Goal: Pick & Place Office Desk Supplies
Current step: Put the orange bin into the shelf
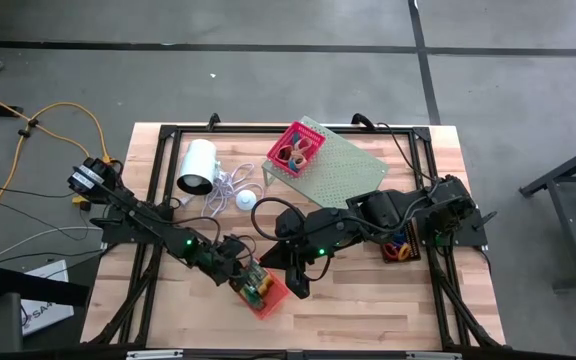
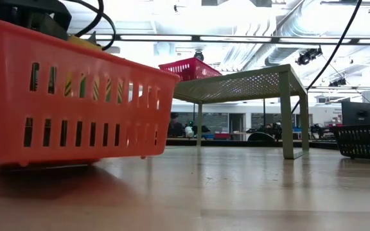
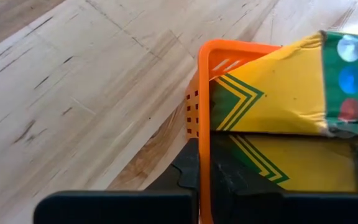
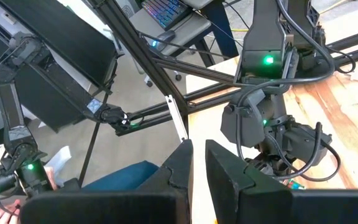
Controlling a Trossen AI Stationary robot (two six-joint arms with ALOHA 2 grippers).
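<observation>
A red-orange mesh basket [image 1: 264, 292] [image 2: 63, 96] sits near the table's front edge. It holds boxes, a yellow one with green chevrons [image 3: 272, 93] and a green-white one [image 1: 253, 283]. My left gripper [image 1: 238, 275] [image 3: 205, 163] is shut on the basket's wall. My right gripper [image 1: 297, 283] [image 4: 197, 171] hangs just right of the basket, slightly open with nothing between its fingers. A pink basket [image 1: 295, 148] with loops stands on the pale green shelf [image 1: 343, 165]. A black basket [image 1: 400, 247] is at the right. My left gripper pinches the red basket's wall at its rim [image 3: 204, 124], near a corner, with one finger outside [image 3: 185, 171] and one inside [image 3: 241, 177]. The fingers slant down from the table's left. Whether the basket's underside rests on the table I cannot tell.
A white cylinder [image 1: 196, 165] with a coiled cord [image 1: 230, 185] lies at the back left. The shelf's legs [image 2: 288, 115] stand mid-table. Black frame rails [image 1: 158, 200] run along the table's edges. Bare wood lies in front of the basket.
</observation>
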